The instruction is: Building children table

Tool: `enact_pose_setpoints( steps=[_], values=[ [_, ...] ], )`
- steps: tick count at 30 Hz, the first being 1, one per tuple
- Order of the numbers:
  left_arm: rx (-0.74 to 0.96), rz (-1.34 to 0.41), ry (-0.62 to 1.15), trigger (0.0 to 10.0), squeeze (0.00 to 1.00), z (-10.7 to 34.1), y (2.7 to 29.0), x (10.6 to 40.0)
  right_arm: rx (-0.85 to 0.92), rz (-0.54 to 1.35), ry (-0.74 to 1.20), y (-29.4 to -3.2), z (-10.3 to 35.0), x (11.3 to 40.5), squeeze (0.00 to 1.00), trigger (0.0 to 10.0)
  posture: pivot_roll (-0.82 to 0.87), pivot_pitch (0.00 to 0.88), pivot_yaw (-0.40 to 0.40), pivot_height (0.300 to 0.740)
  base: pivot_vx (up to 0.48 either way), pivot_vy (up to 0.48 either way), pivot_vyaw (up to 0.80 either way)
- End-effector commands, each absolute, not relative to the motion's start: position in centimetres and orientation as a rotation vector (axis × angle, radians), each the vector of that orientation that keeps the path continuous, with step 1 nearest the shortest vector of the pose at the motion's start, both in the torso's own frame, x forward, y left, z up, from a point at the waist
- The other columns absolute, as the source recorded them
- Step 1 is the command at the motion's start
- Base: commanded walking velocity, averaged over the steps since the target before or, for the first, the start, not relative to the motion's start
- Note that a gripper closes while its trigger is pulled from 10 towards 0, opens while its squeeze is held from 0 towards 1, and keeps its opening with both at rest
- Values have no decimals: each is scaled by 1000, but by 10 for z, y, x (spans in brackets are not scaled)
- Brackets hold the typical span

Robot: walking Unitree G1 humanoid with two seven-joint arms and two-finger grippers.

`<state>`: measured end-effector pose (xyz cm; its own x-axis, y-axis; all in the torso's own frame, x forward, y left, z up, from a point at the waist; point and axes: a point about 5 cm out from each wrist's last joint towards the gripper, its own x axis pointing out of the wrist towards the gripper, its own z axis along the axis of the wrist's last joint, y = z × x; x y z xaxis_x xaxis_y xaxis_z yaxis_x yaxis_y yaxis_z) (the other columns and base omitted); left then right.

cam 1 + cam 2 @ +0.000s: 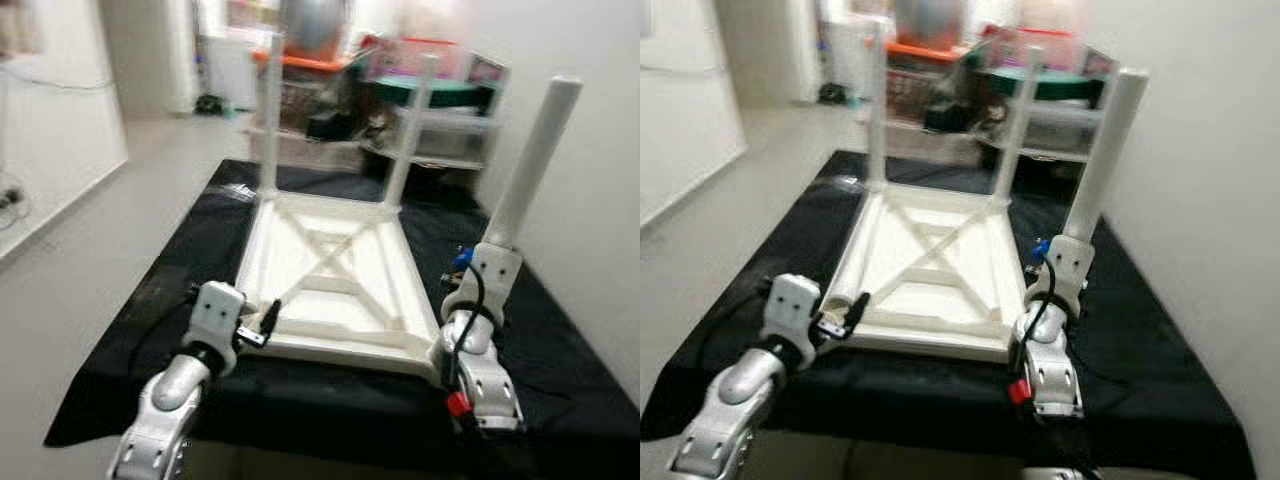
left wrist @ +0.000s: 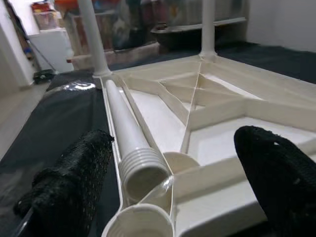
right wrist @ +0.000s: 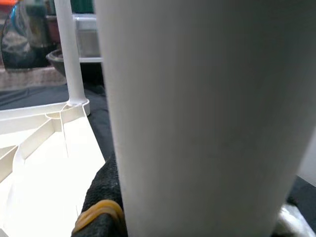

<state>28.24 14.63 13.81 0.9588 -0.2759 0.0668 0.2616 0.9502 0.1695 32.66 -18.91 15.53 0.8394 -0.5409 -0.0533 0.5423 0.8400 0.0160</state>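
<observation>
Upright, leg [image 1: 530, 160] between right fingers [image 3: 101, 207]

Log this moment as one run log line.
right claw shut on third leg | left claw open by loose leg | tabletop upside down

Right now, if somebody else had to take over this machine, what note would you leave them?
Right claw: shut on a white leg, held upright at the near right corner of the upside-down tabletop on the black cloth.
Left claw: open, at the near left corner, astride the threaded end of a loose leg that lies along the tabletop's left edge.
Done: two far legs stand in their sockets.
Left: seat the right-hand leg, then stand and screw in the loose one at the empty near left socket.
</observation>
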Motion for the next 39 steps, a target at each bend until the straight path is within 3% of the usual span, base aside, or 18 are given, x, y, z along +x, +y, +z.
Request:
enact_pose_setpoints(
  steps=[1,23,39],
  values=[
    [175,-280,-85,10000,0,136,144,283,31,-596,293,-190,104,313,0,10000,70,0,-100,740,0,0,0],
    [188,-286,-76,10000,0,134,145,285,126,-574,274,-202,110,321,0,10000,67,0,-92,740,0,0,0],
    [193,-291,-75,10000,0,134,145,286,153,-511,276,-195,110,322,0,10000,61,0,-88,740,0,0,0]
  ],
)
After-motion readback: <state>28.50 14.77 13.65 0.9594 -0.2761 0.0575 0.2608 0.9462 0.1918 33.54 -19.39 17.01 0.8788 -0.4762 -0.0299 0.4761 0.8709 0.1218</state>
